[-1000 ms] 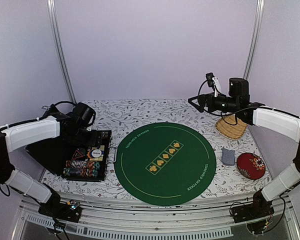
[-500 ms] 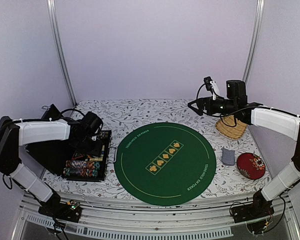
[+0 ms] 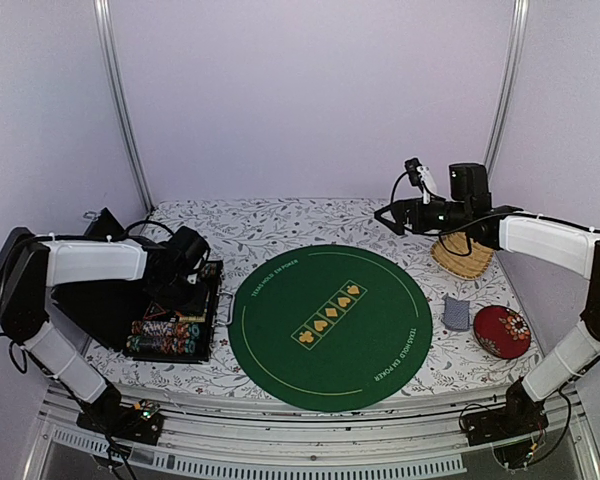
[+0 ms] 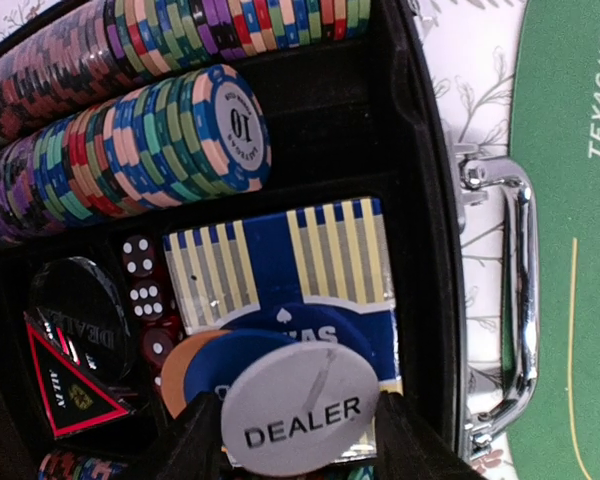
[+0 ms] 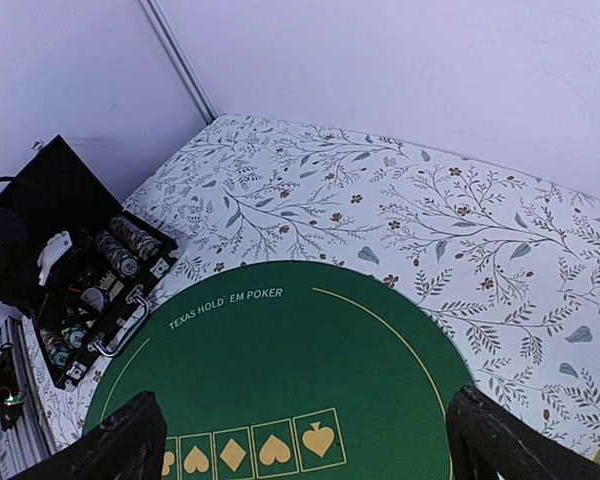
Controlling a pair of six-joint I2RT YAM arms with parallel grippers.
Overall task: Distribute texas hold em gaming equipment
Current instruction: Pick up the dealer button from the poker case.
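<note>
Descent over: left gripper [image 4: 298, 420] sank into black case [image 4: 425, 180] at 9 o'clock of green mat [image 3: 380, 340], narrowed, pinched white DEALER disc [image 4: 300, 400] lying over blue disc [image 4: 235, 355]. Right gripper [image 5: 310, 432] at 2 o'clock stayed spread wide.

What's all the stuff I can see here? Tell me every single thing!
Green round felt mat: one, in the middle.
Black hard case: one, open, left of mat.
Striped multicoloured poker chips: many, mixed colours, rows in case.
White round DEALER disc: one, white, in case.
Blue round disc, orange round disc: one each, overlapping, in case.
Blue striped card box: one, blue, in case.
Dark red dice: at least three, in case.
Grey-blue cloth pad: one, right of mat.
Red round dish: one, beside cloth pad.
Tan woven basket: one, far right.
Left gripper: gripping white disc.
Right gripper: open, raised near basket.
</note>
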